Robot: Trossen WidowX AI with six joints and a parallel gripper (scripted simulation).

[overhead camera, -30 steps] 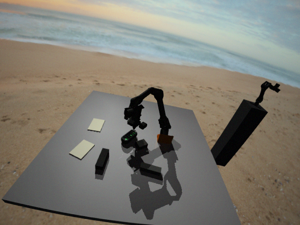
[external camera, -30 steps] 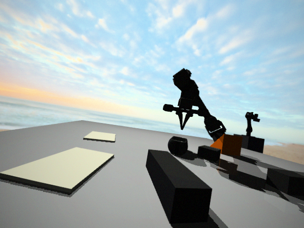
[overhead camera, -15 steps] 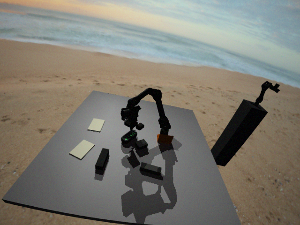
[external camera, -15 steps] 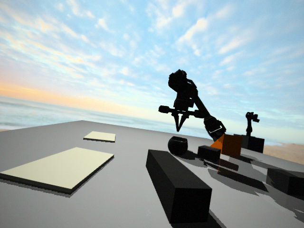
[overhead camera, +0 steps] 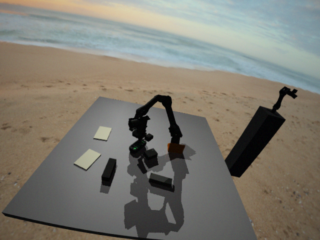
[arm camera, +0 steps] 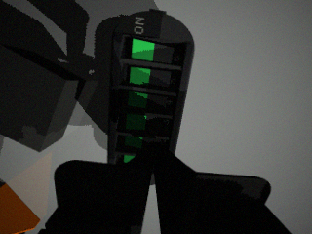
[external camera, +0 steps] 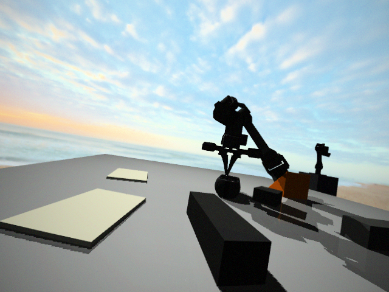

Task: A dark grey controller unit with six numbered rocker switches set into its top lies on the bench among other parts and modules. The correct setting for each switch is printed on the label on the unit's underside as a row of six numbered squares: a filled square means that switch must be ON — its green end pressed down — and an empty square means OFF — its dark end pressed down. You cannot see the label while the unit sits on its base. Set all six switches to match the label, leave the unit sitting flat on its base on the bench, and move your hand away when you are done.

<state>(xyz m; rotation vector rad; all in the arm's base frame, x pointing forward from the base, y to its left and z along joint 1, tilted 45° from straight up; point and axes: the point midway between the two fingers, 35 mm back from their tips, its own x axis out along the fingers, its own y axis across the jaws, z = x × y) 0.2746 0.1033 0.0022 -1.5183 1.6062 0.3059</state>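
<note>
Grey tabletop (overhead camera: 64,191), dark controller unit (overhead camera: 137,147) near its middle, under the arm.
Largest to smallest: the tabletop; a long black block (external camera: 227,235); the controller unit sitting on its base, green switch ends showing; the hand (external camera: 228,173), fingers pressed together and empty, tips down at the unit's nearest switch.

The dark grey, round-ended controller unit (arm camera: 151,93) sits flat on its base on the grey bench (overhead camera: 64,191), switch face up, a white "ON" printed at one end. Its rocker switches (arm camera: 150,51) run in a row beneath me, each showing a green half beside a dark half.
</note>
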